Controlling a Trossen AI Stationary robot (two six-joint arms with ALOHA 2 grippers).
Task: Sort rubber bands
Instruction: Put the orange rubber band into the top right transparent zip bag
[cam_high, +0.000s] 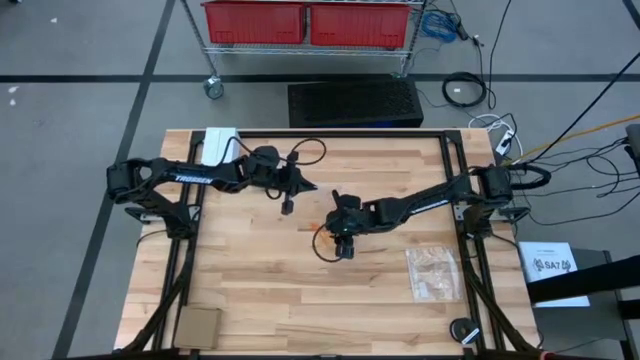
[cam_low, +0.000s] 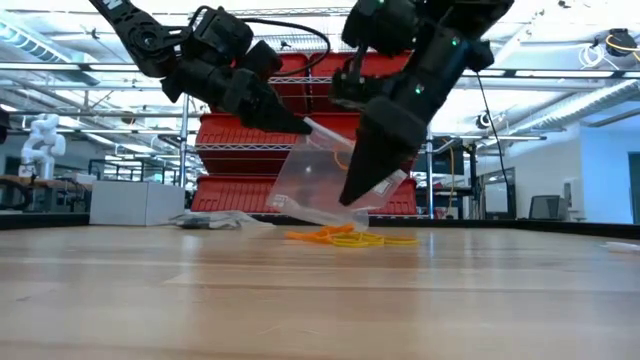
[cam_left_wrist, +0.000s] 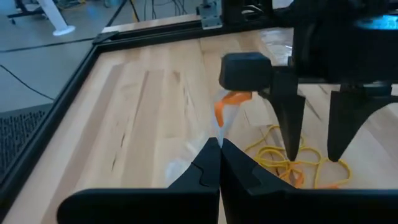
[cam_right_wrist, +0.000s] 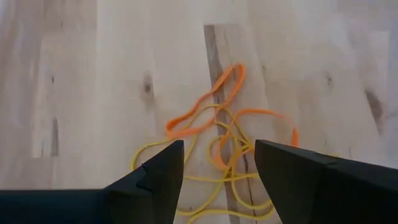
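A loose pile of orange and yellow rubber bands (cam_right_wrist: 224, 146) lies on the wooden table near its middle (cam_high: 325, 230). My right gripper (cam_right_wrist: 217, 165) hangs open a little above the pile (cam_low: 345, 237), fingers slanting down, one on each side of it. To the left, my left gripper (cam_left_wrist: 219, 152) is shut on a clear zip bag (cam_low: 320, 175) that holds an orange band (cam_left_wrist: 227, 102). In the high view my left gripper (cam_high: 300, 186) is just left of my right gripper (cam_high: 342, 240). My left gripper pinches the clear bag's upper edge (cam_left_wrist: 217, 134) between its two shut fingers, coming from the table's left and slanting slightly down. The bag hangs below the fingertips (cam_low: 300, 125), tilted, its lower end (cam_low: 300, 208) close to the table top.
A second clear zip bag (cam_high: 435, 272) lies flat at the right. A brown square pad (cam_high: 198, 325) sits at the near left corner, a white box (cam_high: 220, 140) at the far left. Black frame rails (cam_high: 340, 133) run along the table's sides.
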